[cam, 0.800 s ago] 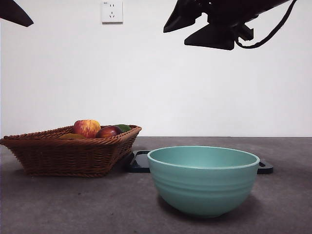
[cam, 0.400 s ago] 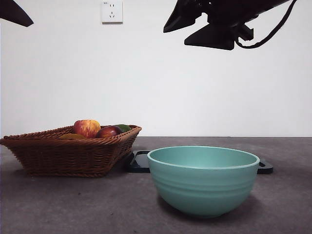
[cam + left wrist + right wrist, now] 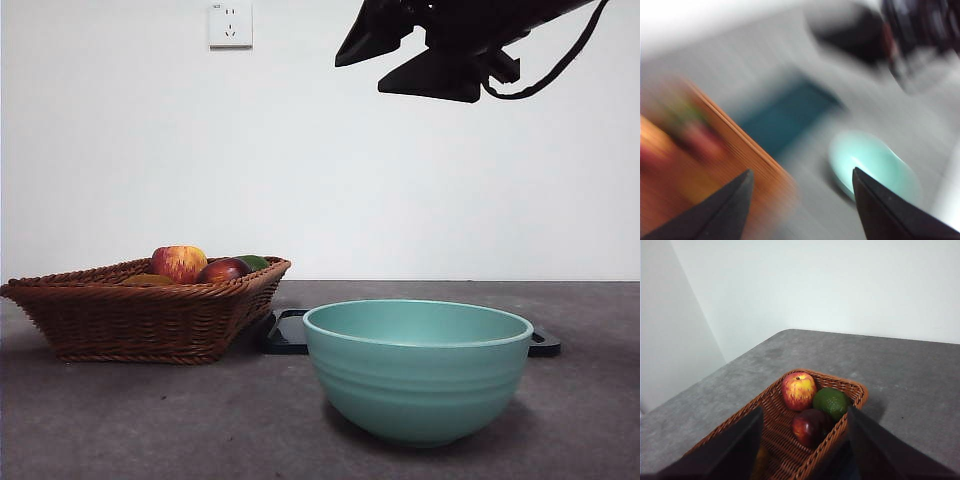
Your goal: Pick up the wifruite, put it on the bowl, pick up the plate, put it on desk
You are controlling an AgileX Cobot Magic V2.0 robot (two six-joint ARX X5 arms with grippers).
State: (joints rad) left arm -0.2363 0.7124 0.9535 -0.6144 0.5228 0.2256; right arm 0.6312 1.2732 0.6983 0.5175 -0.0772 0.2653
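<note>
Right wrist view: the right tool point(image 3: 805, 440) is seen with its jaws spread and nothing between them, held high to the right of the basket point(image 3: 850, 390). Inside the basket an apple point(image 3: 799, 390), a green fruit point(image 3: 831, 402) and a dark red fruit point(image 3: 810, 426) are packed touching one another. The left tool point(image 3: 800, 200) is likewise seen released and empty, though its picture is smeared by blur; an orange-brown mass with red and green fruit, a dark flat plate and the pale teal bowl point(image 3: 872, 165) can be made out.

From the front, a dark arm point(image 3: 450, 45) is shown at the top, above the bowl point(image 3: 417, 370), which stands on the bench point(image 3: 150, 420) just beside the basket point(image 3: 140, 315). A flat black plate point(image 3: 285, 335) is partly hidden behind the bowl.

A likely risk is judged to lie in the crowding: jaws lowered onto one fruit could nudge its neighbours or catch the wicker rim. The plate, lying flat against the bench, may prove hard to get under.

The bench is matte, mottled grey. A plain white wall stands behind, with a socket point(image 3: 230, 24) set high.
</note>
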